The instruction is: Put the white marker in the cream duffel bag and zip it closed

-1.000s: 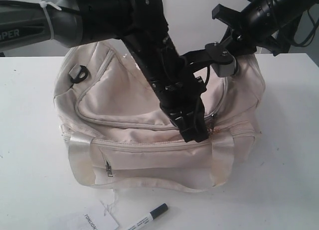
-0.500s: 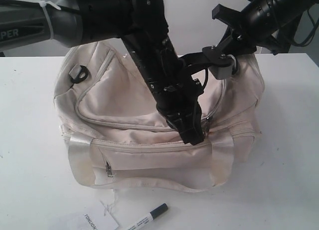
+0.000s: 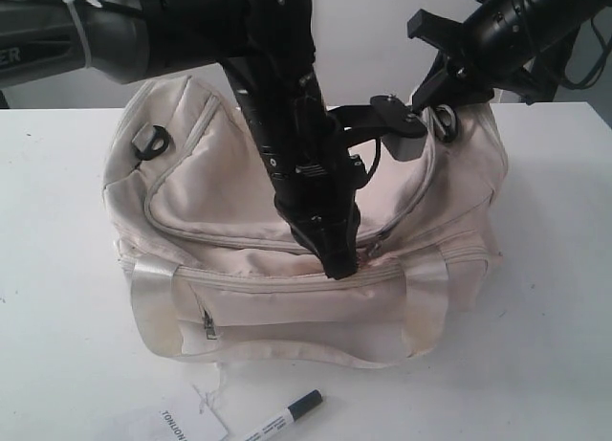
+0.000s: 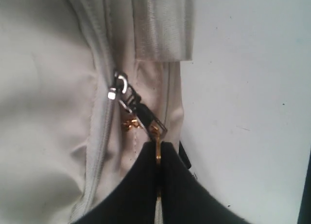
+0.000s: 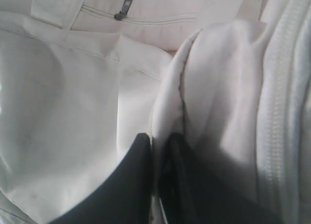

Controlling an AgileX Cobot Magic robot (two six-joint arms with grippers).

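Cream fabric fills most of what we see: the cream duffel bag (image 3: 239,192) sits on the white worktop (image 3: 545,297), its front pocket toward the exterior camera. Our left fingers (image 4: 138,185) are pressed together on the gold ring pull (image 4: 156,137) of the curved top zipper (image 3: 225,236), low on the bag's front near a strap handle (image 3: 426,302). We judge that this grip is there to run the slider along its track. Our right fingers (image 5: 131,175) pinch a fold of the bag's cloth near its upper end, which we read as bracing the soft bag so the zipper has something to pull against. The white marker (image 3: 284,418) lies on the worktop just in front of the bag, beside a paper tag (image 3: 186,424), not yet inside. The worktop is plain matte white, with a pale wall (image 3: 368,30) behind it.
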